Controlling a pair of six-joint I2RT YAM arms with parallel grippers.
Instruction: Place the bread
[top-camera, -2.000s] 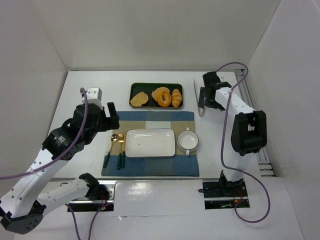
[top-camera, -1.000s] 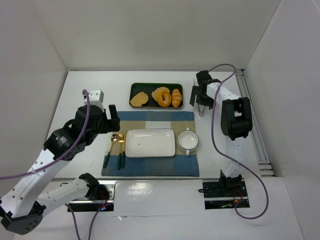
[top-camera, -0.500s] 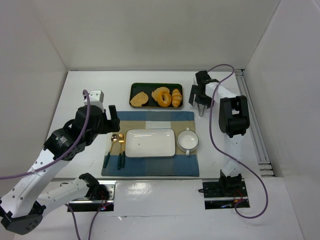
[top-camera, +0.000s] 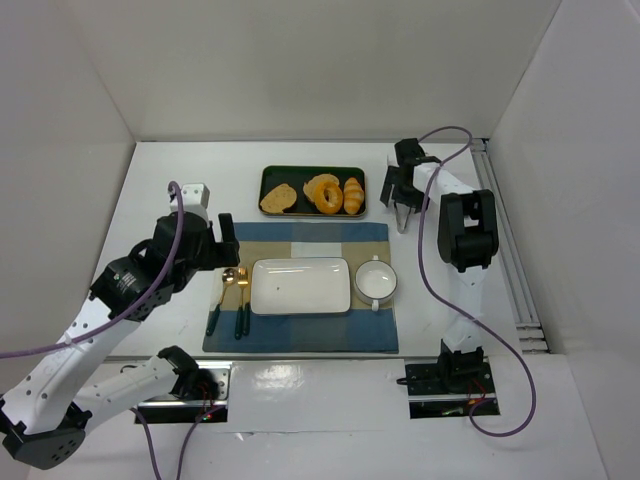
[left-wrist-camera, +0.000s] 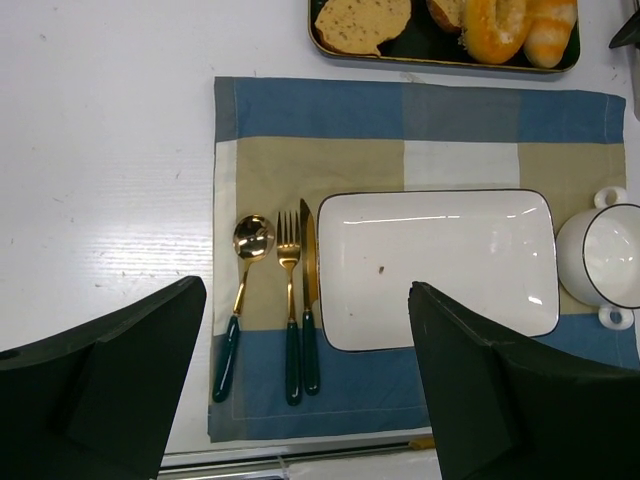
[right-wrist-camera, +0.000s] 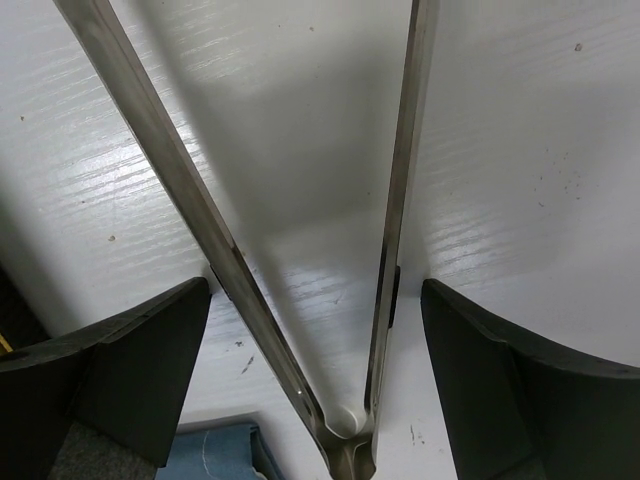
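The bread (top-camera: 326, 193), a golden-orange ring, lies in a dark tray (top-camera: 275, 172) at the back, between a toast slice (top-camera: 278, 198) and a small croissant roll (top-camera: 353, 195). Its lower part shows at the top of the left wrist view (left-wrist-camera: 490, 25). My left gripper (top-camera: 218, 240) is open and empty, held above the placemat's left side (left-wrist-camera: 305, 400). My right gripper (top-camera: 400, 200) is open, low over the table right of the tray. It straddles metal tongs (right-wrist-camera: 400, 200) lying there, with the fingers outside the tongs' two arms (right-wrist-camera: 315, 330).
A blue and tan placemat (top-camera: 300, 338) holds a white rectangular plate (top-camera: 300, 286), a white two-handled bowl (top-camera: 376, 280) and a spoon, fork and knife (top-camera: 235, 290). White walls enclose the table; a rail (top-camera: 505, 250) runs along the right side.
My right gripper has moved left and down from beside the wall to sit over the tongs. My left arm has barely shifted. The bread has not moved.
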